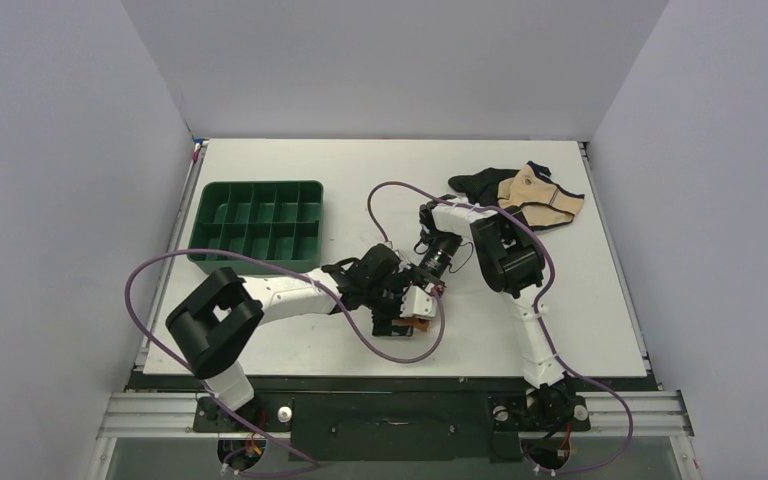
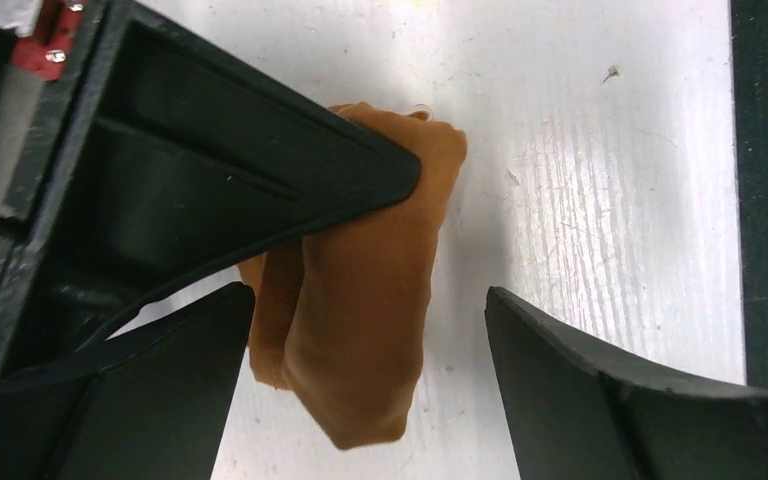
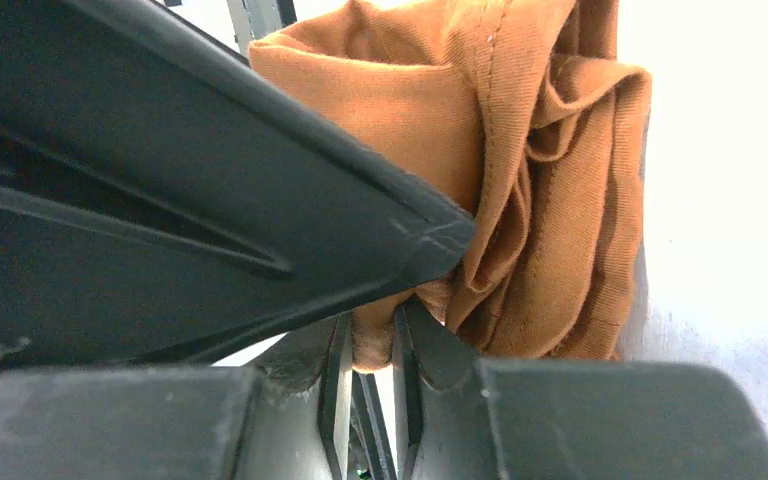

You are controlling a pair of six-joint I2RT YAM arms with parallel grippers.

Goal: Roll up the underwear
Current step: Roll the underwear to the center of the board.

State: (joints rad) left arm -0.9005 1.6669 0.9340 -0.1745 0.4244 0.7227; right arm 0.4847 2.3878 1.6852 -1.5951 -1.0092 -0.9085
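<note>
The underwear [image 2: 360, 300] is a rust-brown bundle, folded over on itself, lying on the white table. My left gripper [image 2: 368, 295] hangs open over it, one finger on each side. Its right finger [image 2: 610, 400] is clear of the cloth and its left one is close to the cloth's edge. My right gripper [image 3: 372, 335] is shut on a fold of the underwear [image 3: 540, 200], and one of its fingers [image 2: 360, 175] lies across the bundle's top. In the top view both grippers, the left [image 1: 407, 318] and the right [image 1: 428, 300], meet over the underwear [image 1: 423, 323] near the table's front middle.
A green compartment tray [image 1: 256, 222] stands at the back left. A black garment [image 1: 475, 183] and a beige one with dark trim [image 1: 540, 197] lie at the back right. Purple cables loop round both arms. The table's dark front edge [image 2: 765, 200] runs close by.
</note>
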